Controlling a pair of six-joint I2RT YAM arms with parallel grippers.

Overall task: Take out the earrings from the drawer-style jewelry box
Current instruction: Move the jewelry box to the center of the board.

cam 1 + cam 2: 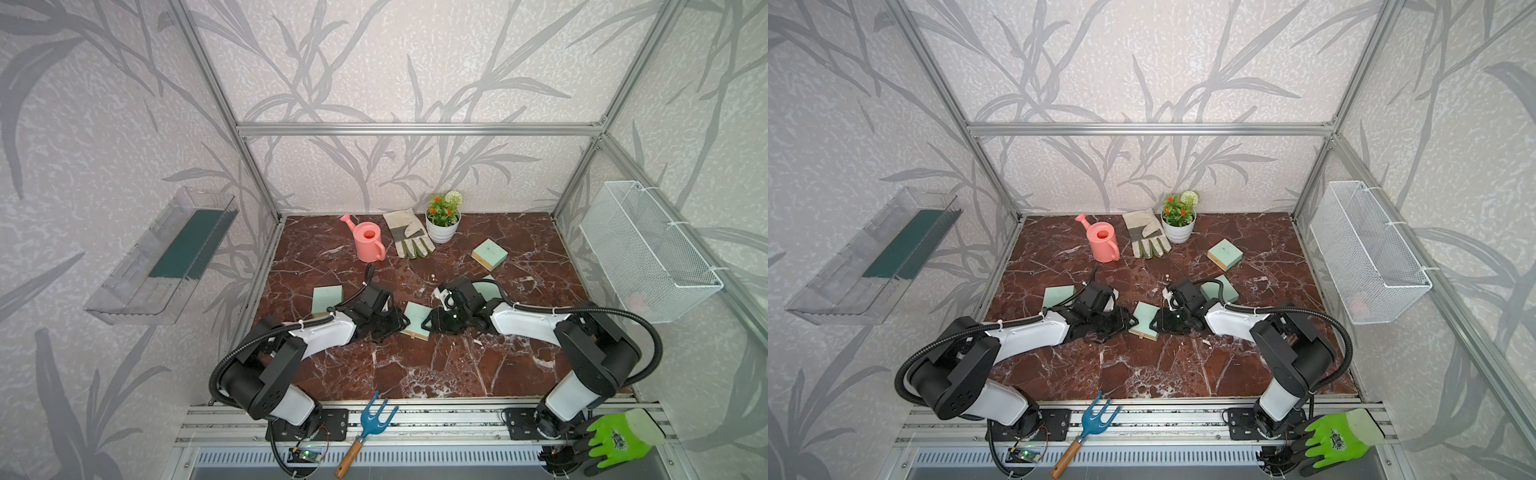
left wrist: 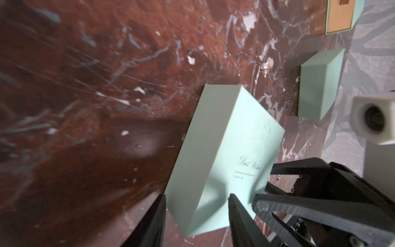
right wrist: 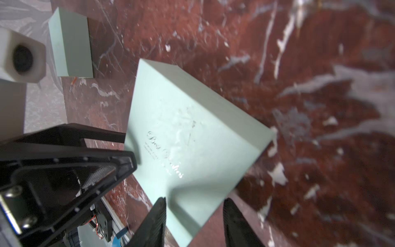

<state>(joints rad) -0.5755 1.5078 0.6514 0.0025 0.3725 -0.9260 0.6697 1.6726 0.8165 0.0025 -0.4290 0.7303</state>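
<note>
- We see the mint jewelry box (image 1: 417, 326) lying near the middle of the marble table (image 1: 415, 374), with a gripper at each of two opposite sides.
- The left gripper (image 1: 404, 322) meets it from 9 o'clock. In the left wrist view its fingers (image 2: 154, 216) straddle one end of the box but are still part open, so we read it as not yet clamped on the box.
- The right gripper (image 1: 427, 323) meets it from 3 o'clock. In the right wrist view its fingers (image 3: 235, 220) bracket a corner of the box and are still closing around it, not yet grasping it.
- The earrings (image 1: 432, 275) show in both top views as a pale speck on bare marble. They sit at about 12 o'clock from the right gripper's tips and 1 o'clock from the box, outside it and apart from both grippers.
- In the left wrist view the earrings (image 2: 267, 65) appear as small whitish beads with a gold glint, beyond the box's far end.
- Three other mint boxes rest on the table, one at 10 o'clock (image 1: 327, 300), one at 2 o'clock (image 1: 489, 254) and one farther back at 1 o'clock from the box between the grippers.
</note>
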